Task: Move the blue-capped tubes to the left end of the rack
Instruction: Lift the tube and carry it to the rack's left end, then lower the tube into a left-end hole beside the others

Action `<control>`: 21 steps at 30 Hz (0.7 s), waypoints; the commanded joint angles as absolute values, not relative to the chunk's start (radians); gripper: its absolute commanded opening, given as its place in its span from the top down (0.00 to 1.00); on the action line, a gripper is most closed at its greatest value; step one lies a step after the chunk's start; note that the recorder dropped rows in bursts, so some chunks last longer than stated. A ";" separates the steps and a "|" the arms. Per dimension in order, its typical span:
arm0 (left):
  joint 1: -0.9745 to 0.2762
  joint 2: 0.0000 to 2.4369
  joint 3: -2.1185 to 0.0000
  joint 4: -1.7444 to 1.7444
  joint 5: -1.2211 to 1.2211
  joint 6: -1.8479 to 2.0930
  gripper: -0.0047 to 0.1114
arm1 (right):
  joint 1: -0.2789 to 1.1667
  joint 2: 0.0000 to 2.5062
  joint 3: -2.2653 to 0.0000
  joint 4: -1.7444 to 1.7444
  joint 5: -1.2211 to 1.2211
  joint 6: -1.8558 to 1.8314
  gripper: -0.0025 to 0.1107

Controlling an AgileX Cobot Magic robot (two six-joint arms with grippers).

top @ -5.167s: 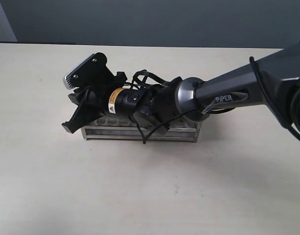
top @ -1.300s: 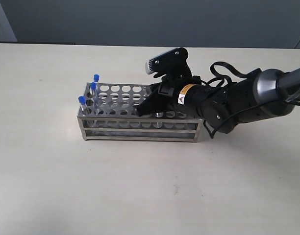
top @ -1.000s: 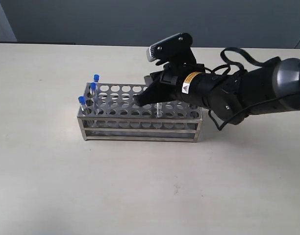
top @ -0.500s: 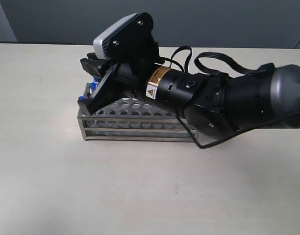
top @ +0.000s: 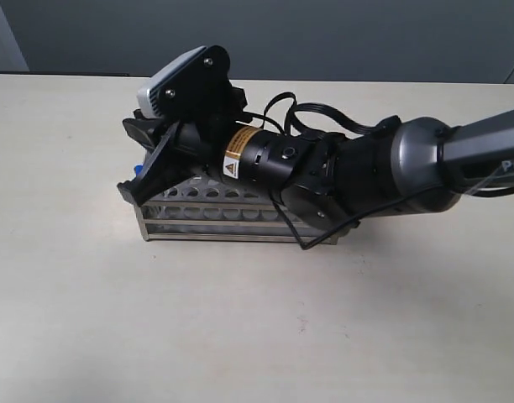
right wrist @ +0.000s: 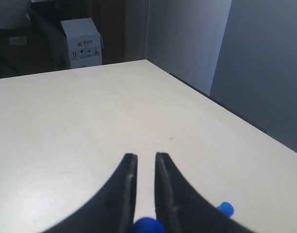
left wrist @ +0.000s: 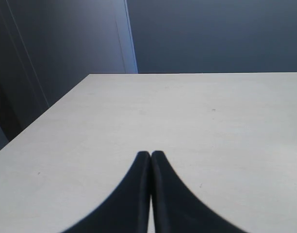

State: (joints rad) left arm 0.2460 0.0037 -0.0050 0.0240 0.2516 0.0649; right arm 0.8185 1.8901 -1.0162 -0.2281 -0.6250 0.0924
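The steel rack (top: 240, 225) lies across the middle of the table, mostly covered by my right arm. My right gripper (top: 133, 186) hangs over the rack's left end. In the right wrist view its fingers (right wrist: 146, 156) stand a narrow gap apart, with the blue cap of a tube (right wrist: 148, 225) held between them near their base. A second blue cap (right wrist: 225, 208) shows beside one finger. A speck of blue (top: 138, 167) peeks out at the rack's left end; the other tubes are hidden behind the arm. My left gripper (left wrist: 151, 153) is shut and empty, above bare table.
The pale table (top: 240, 336) stretches all round the rack. A white cardboard box (right wrist: 82, 42) stands beyond the table's far edge in the right wrist view. A dark wall rises behind the table.
My right gripper lifted a tube from the rack's right part and carried it left. In the last half second it moved a little further left and lower over the left end.
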 commanded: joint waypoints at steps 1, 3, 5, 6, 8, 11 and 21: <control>0.247 0.000 0.000 0.025 0.240 0.061 0.96 | 0.821 1.895 -1.022 -0.240 -0.655 0.098 0.99; 0.247 0.000 0.000 0.025 0.240 0.061 0.96 | 0.821 1.895 -1.022 -0.240 -0.671 0.098 0.99; 0.247 0.000 0.000 0.025 0.240 0.061 0.96 | 0.821 1.895 -1.022 -0.242 -0.683 0.102 0.99; 0.247 0.000 0.000 0.025 0.240 0.061 0.96 | 0.821 1.895 -1.022 -0.242 -0.688 0.105 0.99; 0.247 0.000 0.000 0.025 0.240 0.061 0.96 | 0.821 1.895 -1.022 -0.253 -0.698 0.105 0.99; 0.247 0.000 0.000 0.025 0.240 0.061 0.96 | 0.821 1.898 -1.022 -0.263 -0.706 0.105 0.99; 0.247 0.000 0.000 0.025 0.240 0.061 0.96 | 0.821 1.999 -1.099 -0.285 -0.691 0.113 0.99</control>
State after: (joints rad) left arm 0.2460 0.0037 -0.0050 0.0240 0.2516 0.0649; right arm 0.8185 1.9778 -1.0717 -0.2749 -0.7095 0.1037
